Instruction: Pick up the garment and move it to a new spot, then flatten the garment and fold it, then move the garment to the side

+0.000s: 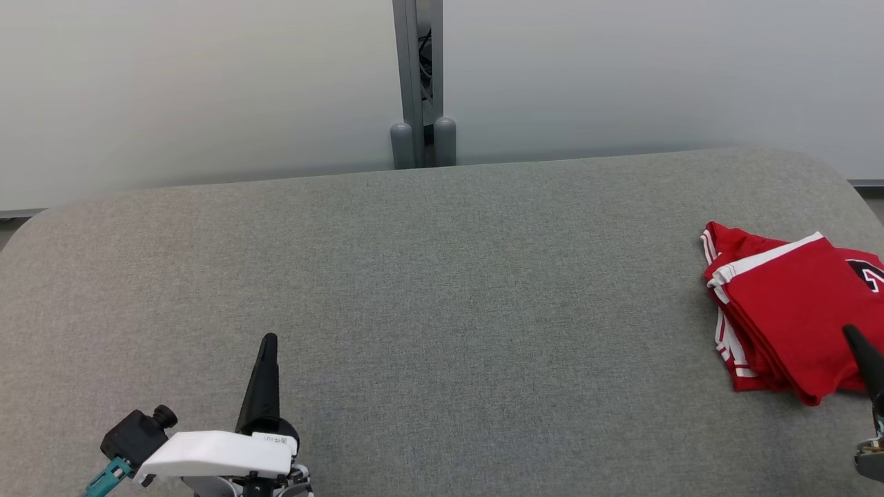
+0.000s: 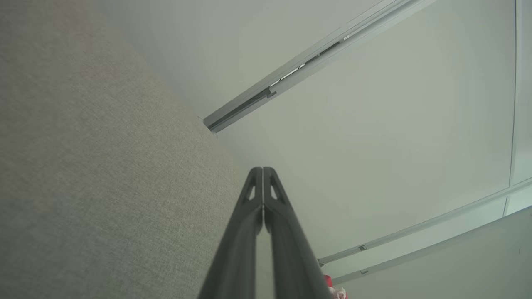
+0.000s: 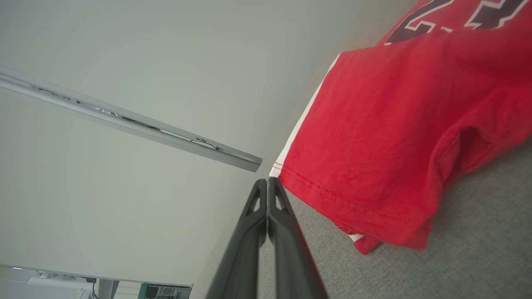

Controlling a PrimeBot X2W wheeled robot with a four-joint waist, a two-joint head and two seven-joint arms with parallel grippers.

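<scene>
Apparently done: garment (image 1: pixel 787 310) lies folded at frame's right edge on the table (image 1: pixel 414 290). Left gripper (image 1: pixel 268 343) and right gripper (image 1: pixel 851 333) both clenched, empty. Nothing evidently left.

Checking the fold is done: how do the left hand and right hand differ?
The left hand is over bare grey surface, far from the garment; the right hand has its tip at the garment's hem. The left hand's white wrist is in full head view; the right hand's is mostly cropped. Both are shut, holding nothing.
</scene>
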